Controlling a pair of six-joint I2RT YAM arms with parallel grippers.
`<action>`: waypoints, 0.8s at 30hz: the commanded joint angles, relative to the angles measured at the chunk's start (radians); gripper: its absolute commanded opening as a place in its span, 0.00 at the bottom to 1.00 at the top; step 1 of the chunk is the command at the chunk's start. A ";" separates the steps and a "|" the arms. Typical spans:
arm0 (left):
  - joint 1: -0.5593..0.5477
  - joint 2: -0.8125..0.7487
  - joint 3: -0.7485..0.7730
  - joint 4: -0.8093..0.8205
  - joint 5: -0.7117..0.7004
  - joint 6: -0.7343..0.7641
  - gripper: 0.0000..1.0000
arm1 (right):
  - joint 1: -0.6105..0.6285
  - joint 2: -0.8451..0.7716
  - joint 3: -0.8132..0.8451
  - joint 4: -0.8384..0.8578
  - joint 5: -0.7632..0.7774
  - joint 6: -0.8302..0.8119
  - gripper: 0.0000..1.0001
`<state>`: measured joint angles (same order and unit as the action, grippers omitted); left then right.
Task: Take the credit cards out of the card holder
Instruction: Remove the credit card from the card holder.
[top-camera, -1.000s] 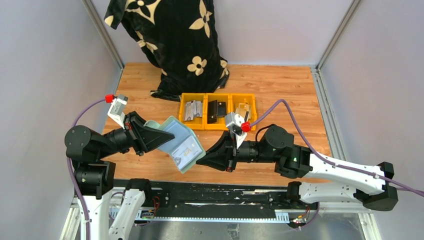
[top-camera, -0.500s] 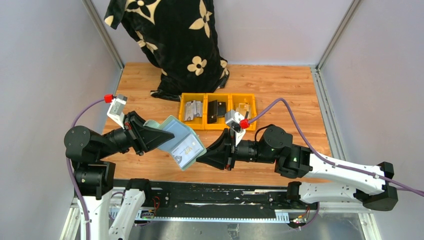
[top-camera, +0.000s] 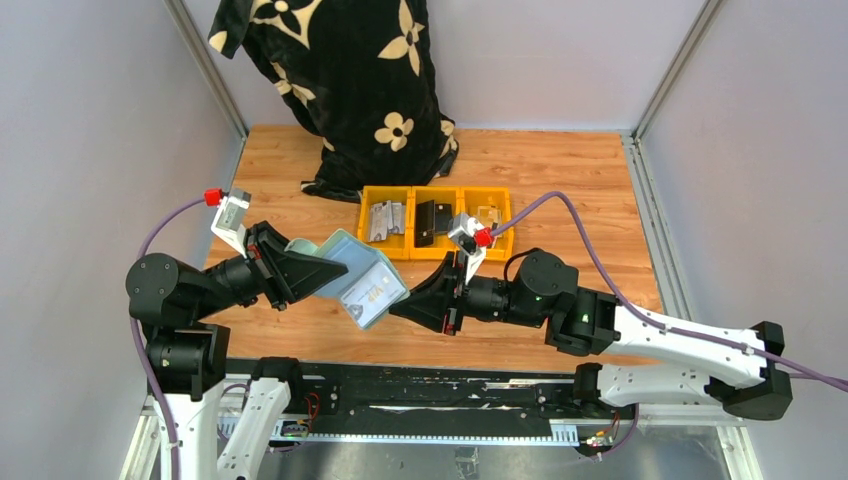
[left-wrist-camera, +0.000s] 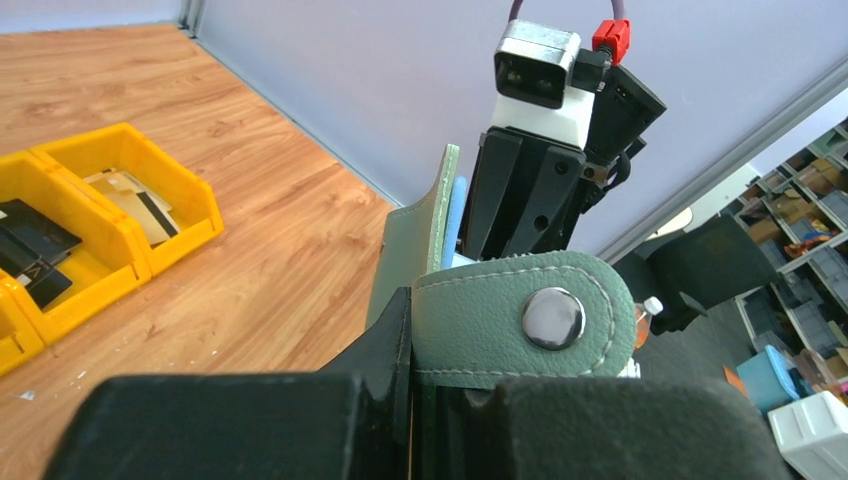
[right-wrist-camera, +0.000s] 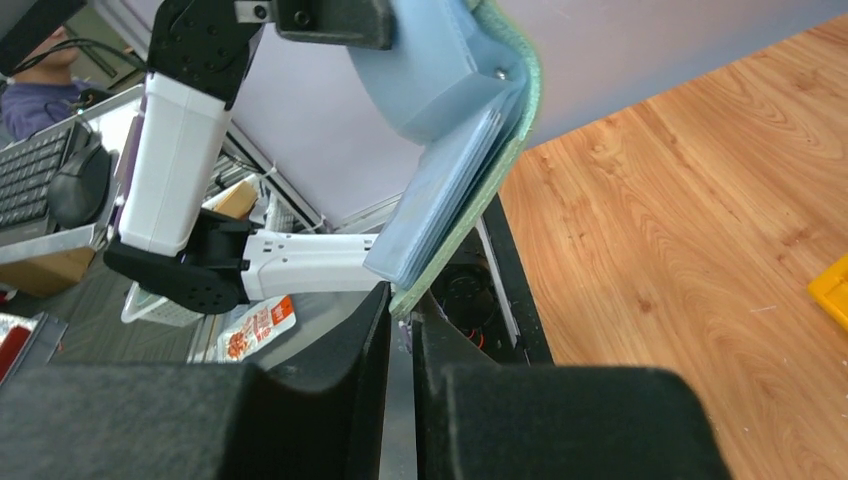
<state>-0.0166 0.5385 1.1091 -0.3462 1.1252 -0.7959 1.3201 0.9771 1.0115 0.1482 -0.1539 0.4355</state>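
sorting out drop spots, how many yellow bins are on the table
3, in one row mid-table: left bin, middle bin, and right bin, partly covered by the right wrist camera. No others seem hidden.

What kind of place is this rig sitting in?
Probably a robotics lab test cell: grey panel walls enclose the wooden table, and the wrist views show a keyboard and cluttered shelves beyond.
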 joint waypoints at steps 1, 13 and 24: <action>0.000 -0.016 0.028 0.010 0.013 -0.002 0.00 | 0.011 0.015 0.049 0.021 0.111 0.067 0.15; 0.000 -0.029 0.039 0.006 0.025 0.014 0.00 | 0.011 0.056 0.057 0.071 0.213 0.160 0.28; 0.000 -0.035 0.039 -0.005 0.028 0.046 0.00 | 0.014 0.084 0.066 0.155 -0.027 0.138 0.60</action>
<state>-0.0166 0.5182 1.1221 -0.3470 1.1412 -0.7727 1.3205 1.0458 1.0397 0.2348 -0.0330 0.6037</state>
